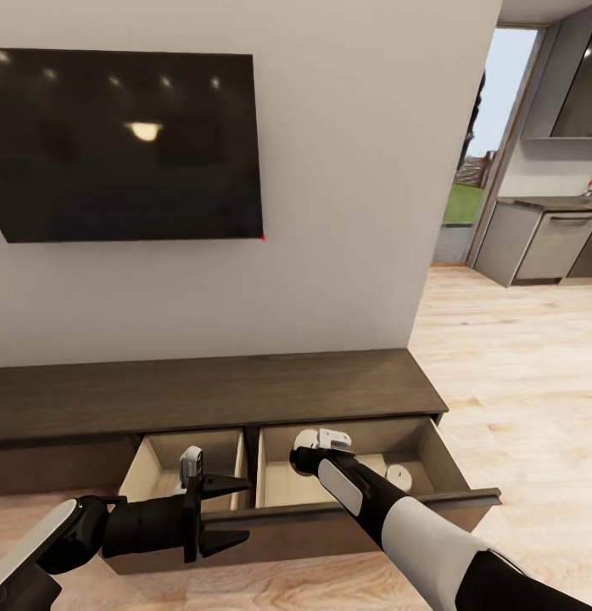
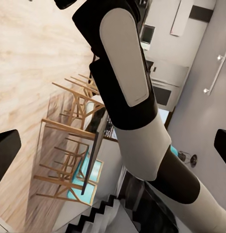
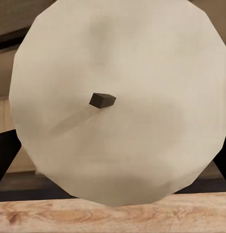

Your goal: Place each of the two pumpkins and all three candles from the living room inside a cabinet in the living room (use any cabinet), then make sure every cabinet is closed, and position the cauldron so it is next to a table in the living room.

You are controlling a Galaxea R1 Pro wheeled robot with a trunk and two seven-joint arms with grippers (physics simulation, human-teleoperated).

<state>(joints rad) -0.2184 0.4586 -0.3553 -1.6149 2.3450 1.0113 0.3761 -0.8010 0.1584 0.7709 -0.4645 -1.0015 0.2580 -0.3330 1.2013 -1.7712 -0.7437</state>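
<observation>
Candle (image 3: 117,97) is right up in the right wrist camera, pale grey-white top with its little dark wick (image 3: 102,100) dead center. The two dark fingertips (image 3: 5,151) of the right gripper sit at either side of it, touching its edges as far as I can tell, so the jaws look closed around that candle.

From the head camera, the right gripper (image 1: 311,443) is reaching down into the right-hand open drawer (image 1: 453,475) of the cabinet (image 1: 211,392), near the drawer's back left corner. The held candle itself is hidden behind the wrist there. Another candle (image 1: 399,477) lies on the pale drawer bottom just to the right of the forearm, and there's a bit of something pale next to it that I can't make out properly.

The left-hand drawer (image 1: 148,462) is pulled out too. The left gripper (image 1: 237,513) hangs over the front edge of that drawer, pointing to the right, jaws spread wide with nothing between them. In its wrist camera the black fingertips (image 2: 6,153) are far apart at the frame edges, looking at the right arm.

Above the cabinet is the wall TV (image 1: 126,144), and off to the right the wood floor (image 1: 516,373) runs through to a kitchen with grey units.
</observation>
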